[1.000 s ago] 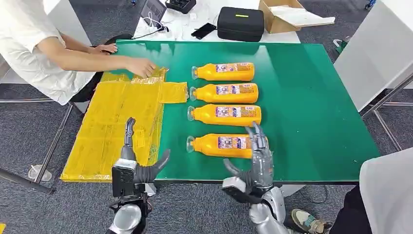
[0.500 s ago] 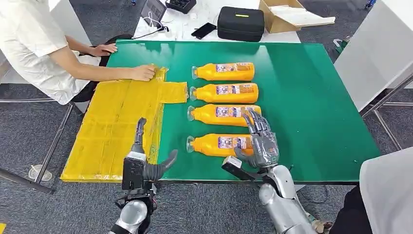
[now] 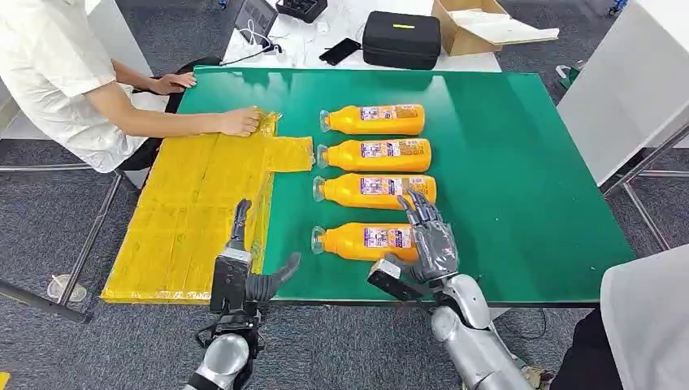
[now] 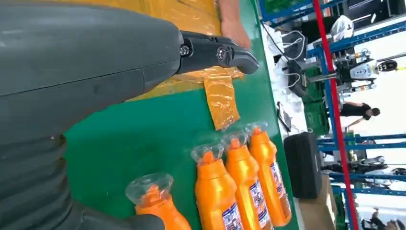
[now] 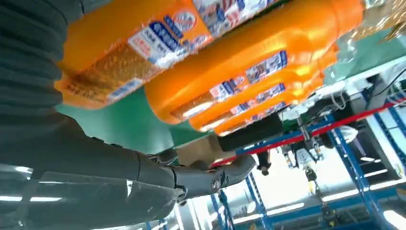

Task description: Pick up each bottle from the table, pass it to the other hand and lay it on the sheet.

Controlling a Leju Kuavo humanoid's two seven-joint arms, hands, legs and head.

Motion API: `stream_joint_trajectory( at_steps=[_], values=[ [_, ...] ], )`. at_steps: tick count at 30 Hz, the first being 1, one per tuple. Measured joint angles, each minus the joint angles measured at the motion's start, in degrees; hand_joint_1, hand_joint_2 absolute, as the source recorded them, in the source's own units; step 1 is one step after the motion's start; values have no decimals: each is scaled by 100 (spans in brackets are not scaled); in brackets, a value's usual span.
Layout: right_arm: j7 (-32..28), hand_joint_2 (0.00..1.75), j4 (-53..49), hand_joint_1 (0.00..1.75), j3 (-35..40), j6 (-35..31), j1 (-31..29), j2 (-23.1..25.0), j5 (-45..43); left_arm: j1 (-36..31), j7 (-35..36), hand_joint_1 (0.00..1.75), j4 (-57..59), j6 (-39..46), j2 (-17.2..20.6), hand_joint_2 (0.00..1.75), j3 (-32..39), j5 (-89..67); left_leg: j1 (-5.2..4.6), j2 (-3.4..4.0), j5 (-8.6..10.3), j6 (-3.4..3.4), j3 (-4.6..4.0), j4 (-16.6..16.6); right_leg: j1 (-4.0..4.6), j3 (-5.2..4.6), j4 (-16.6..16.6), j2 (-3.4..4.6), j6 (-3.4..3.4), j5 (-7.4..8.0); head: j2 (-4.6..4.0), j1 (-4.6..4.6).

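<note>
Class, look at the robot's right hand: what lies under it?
Under the right hand lies the base end of the nearest orange bottle, on the green table. The covered base cannot be seen.

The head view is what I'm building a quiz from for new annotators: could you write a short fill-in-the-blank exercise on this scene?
1. The number of orange bottles lying on the green table is ____.
2. The right hand hovers at the bottle that lies ____ to the robot.
3. The person's hand rests on the ____ sheet.
4. The left hand holds ____.

Missing words: four; nearest; yellow; nothing
</note>
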Motion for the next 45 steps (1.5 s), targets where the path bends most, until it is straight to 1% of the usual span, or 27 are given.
stream_joint_trajectory(
  at_steps=[7,11,16,21,32,38,45],
  values=[
    [-35,175,-83,0,186,122,112,-39,-61,0,41,0,0,-35,0,175,-20,-48,1,0,0,0,0,0,1,-1,0,0,0,-1,0,0],
    [346,175,-87,0,253,155,112,-107,204,1,55,0,0,-26,0,175,-20,-59,0,0,0,0,-1,0,0,0,0,0,0,-1,0,0],
    [993,175,-81,0,304,275,90,-227,689,5,103,0,-4,-18,0,175,-15,-129,0,-1,0,0,-1,0,-1,1,0,0,1,1,0,0],
    [1237,175,-72,0,308,282,81,-299,863,20,142,0,-11,0,0,175,-13,-170,0,-1,0,0,-1,0,0,0,0,0,1,0,0,0],
    [1185,175,-15,0,306,421,77,-339,663,28,146,0,-11,-5,0,175,-15,-190,0,-1,0,0,-1,0,0,1,0,0,0,0,0,0],
    [872,175,148,0,258,656,-35,-328,227,21,151,0,-11,-5,-2,175,-18,-247,0,0,0,0,-1,0,0,0,0,0,0,0,0,0],
    [780,175,398,0,194,864,-199,-291,-2,11,166,0,-9,6,-33,175,-18,-225,0,0,-1,0,0,0,0,0,0,0,0,0,0,0]
  ],
)
